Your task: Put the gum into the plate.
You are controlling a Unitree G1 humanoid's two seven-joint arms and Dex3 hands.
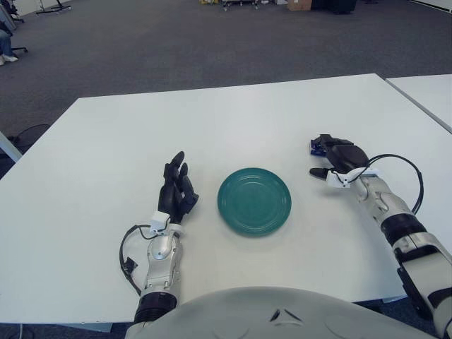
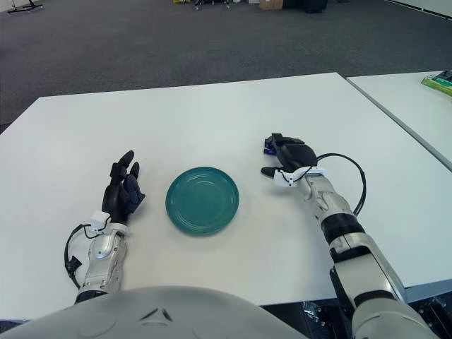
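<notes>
Standing on grey carpet, the white tabletop [image 1: 233,113] carries a green plate [image 1: 254,200]; right hand [image 1: 340,158] fingers curl over the blue gum [image 1: 316,147], left hand [image 1: 177,191] fingers relaxed.

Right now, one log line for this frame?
right hand: over gum, grasp unclear | plate: empty | left hand: idle beside plate

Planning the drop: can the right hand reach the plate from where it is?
Probably yes. The right hand is over the gum just right of the plate, with only bare table between them. The left hand shows on the plate's far side, out of the way.
</notes>
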